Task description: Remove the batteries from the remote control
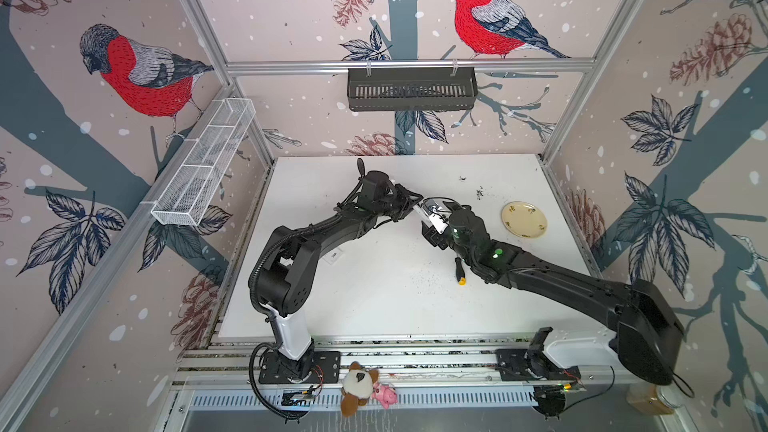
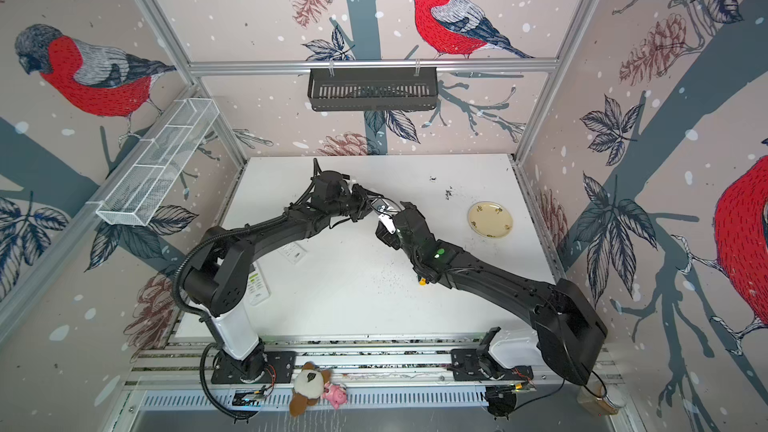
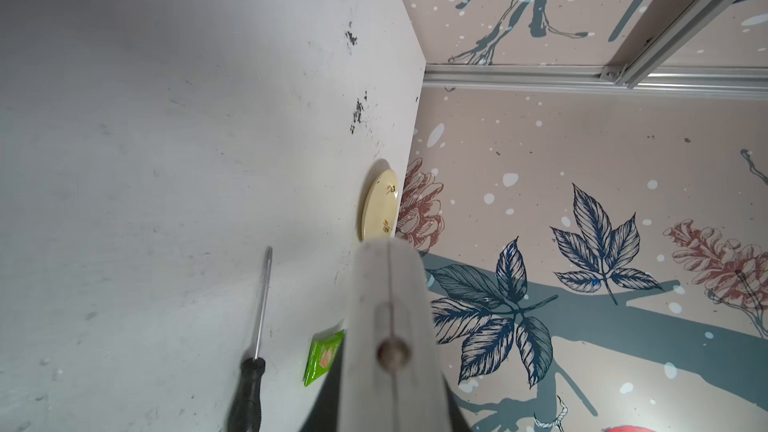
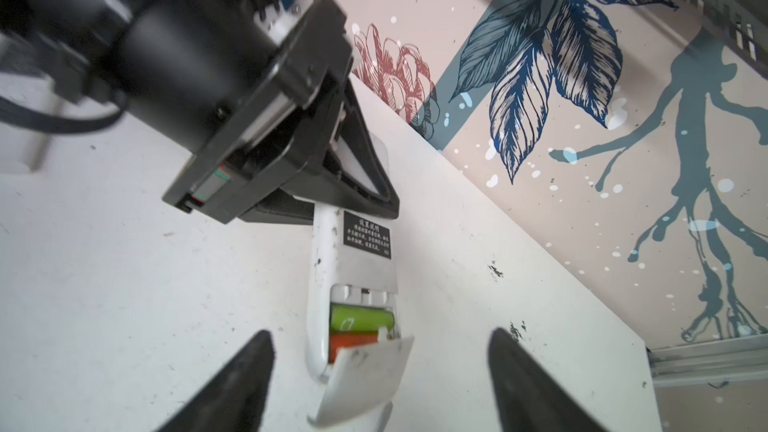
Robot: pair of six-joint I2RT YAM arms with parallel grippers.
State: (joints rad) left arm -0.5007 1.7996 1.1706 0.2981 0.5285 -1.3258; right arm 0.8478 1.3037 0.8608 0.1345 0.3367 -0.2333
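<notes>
Over the middle of the bench [image 1: 374,305], we see the left end effector [image 4: 332,197] clenched on the far end of the remote control [image 4: 353,259], prob. to steady it w/ the battery bay facing the other arm. The right end effector [image 4: 378,342] is released, fingers spread either side of the cover [image 4: 361,380], which hangs ajar. The batteries [image 4: 361,320], one lime green & one orange-red, lie side by side in the bay, not yet out. We judge a pluck comes next.
</notes>
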